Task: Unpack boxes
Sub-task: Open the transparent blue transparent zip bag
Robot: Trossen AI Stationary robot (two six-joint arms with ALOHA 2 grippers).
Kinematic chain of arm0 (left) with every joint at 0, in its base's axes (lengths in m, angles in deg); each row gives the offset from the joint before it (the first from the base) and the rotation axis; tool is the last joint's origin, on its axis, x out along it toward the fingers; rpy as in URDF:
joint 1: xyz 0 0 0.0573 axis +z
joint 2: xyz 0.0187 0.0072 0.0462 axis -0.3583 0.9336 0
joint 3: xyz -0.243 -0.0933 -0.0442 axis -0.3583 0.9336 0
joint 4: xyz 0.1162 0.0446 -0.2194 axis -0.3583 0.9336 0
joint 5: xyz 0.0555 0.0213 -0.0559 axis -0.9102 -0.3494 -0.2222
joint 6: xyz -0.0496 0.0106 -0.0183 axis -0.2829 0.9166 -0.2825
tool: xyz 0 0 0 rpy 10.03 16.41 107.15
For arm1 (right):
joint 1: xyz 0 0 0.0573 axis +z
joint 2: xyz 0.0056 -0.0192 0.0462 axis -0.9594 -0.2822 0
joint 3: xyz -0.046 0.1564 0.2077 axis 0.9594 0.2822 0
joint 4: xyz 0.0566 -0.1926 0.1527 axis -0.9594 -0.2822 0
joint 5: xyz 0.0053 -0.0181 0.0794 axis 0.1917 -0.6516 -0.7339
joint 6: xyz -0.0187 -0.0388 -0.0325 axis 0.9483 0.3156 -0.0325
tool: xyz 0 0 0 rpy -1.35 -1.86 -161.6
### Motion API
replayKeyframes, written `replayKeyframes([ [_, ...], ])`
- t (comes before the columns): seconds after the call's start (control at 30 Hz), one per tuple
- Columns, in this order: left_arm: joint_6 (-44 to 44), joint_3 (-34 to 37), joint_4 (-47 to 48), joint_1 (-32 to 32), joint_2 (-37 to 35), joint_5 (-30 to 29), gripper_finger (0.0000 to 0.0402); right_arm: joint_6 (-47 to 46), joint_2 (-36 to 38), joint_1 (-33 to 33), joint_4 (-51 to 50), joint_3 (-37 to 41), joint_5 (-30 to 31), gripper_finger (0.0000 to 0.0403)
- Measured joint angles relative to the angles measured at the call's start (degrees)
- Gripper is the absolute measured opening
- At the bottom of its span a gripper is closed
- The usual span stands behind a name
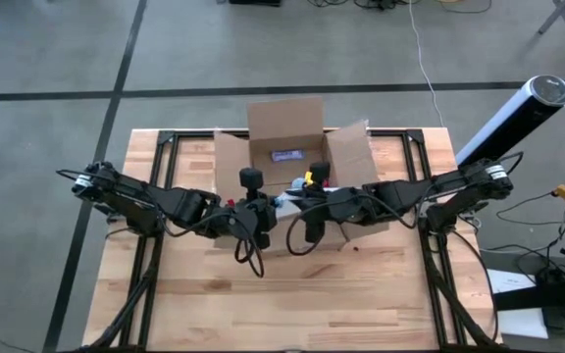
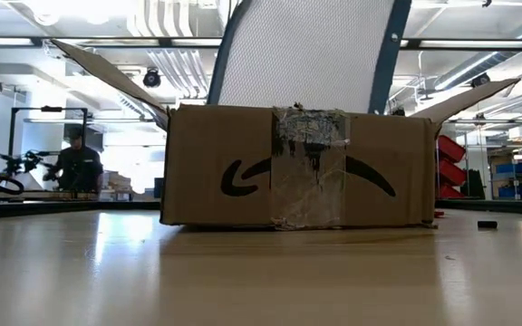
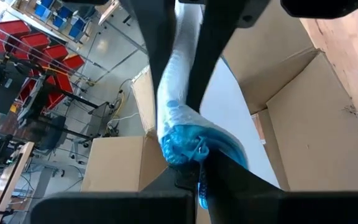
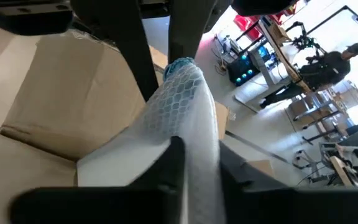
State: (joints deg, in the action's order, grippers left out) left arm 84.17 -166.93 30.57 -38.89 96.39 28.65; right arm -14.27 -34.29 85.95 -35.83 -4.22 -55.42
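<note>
Box [image 1: 292, 157] open on bench [image 1: 263, 294], pouch [image 1: 284, 201] held between left gripper [image 1: 259, 211] and right gripper [image 1: 307, 209], only the left clamped on it, over near wall.

Bright overhead light, blurred wrist views

Left tool [image 3: 194, 134] pinches blue-edged pouch [image 3: 185, 140] over open box [image 3: 316, 130].

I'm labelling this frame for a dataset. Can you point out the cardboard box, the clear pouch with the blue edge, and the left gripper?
cardboard box [image 2: 216, 163]: low view, its front wall left of the tape.
clear pouch [image 3: 173, 93]: left wrist view, its pale middle.
left gripper [image 3: 194, 140]: left wrist view, between its fingertips, shut on the pouch.
</note>
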Motion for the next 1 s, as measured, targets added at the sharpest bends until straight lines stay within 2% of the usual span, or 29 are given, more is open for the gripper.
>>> replayKeyframes([
  [0.37,-3.79,0.31,4.26,0.07,-0.02,0.09,0.0,0.47,2.04,0.85,0.19,0.0,3.09,0.0],
  [0.67,-6.04,0.33,5.79,0.92,-0.02,0.09,0.0,0.18,5.45,3.26,-0.33,0.02,3.23,0.0],
  [0.9,-4.68,0.46,4.26,1.35,-0.02,0.2,0.0,-3.28,4.95,3.43,-4.62,0.02,2.34,0.0],
  [1.0,-4.61,0.46,3.97,1.51,-0.02,0.24,0.0,-3.56,4.76,3.57,-4.87,0.01,-1.4,0.0],
])
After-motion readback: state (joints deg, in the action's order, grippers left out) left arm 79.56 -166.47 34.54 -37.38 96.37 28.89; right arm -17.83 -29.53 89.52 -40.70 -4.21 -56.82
